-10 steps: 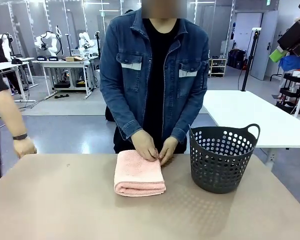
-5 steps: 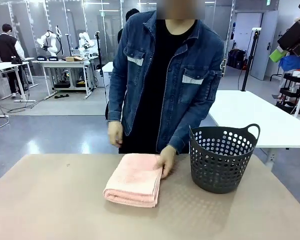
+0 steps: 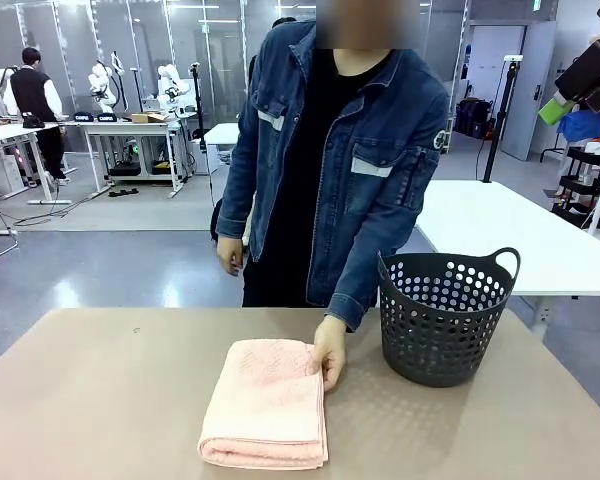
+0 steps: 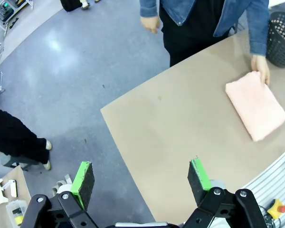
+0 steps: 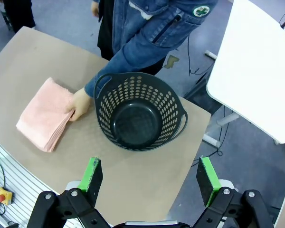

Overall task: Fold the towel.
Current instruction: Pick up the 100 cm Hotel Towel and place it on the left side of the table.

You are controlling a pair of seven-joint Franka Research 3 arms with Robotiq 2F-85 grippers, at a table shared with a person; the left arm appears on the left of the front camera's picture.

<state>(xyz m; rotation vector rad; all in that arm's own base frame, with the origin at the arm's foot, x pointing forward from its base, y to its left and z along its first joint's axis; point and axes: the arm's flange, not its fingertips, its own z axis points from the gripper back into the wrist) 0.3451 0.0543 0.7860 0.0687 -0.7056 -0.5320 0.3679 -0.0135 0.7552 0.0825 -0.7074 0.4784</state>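
left gripper high above the near-left corner of the table; jaws spread wide, green pads apart, nothing between them. right gripper likewise high, over the basket side of the table; jaws spread wide, nothing held.

towel lies folded into a thick rectangular stack on the tan table top, roughly mid-table and slightly toward the robot's side, long axis running near to far. layered fold edges visible along its near end in the front view. herringbone texture visible on the top face. in the left wrist view the towel sits well away from the gripper, toward the far-right part of the table; in the right wrist view the towel lies left of the basket.

person's hand rests against the far right corner of the towel, fingers curled down onto its edge. same hand in the right wrist view lies between towel and basket, touching the towel.

dark perforated basket with two loop handles stands upright, just beside that hand, apart from the towel; its inside is bare.

person in denim jacket stands at the far edge, other hand hanging at their side, off the table.
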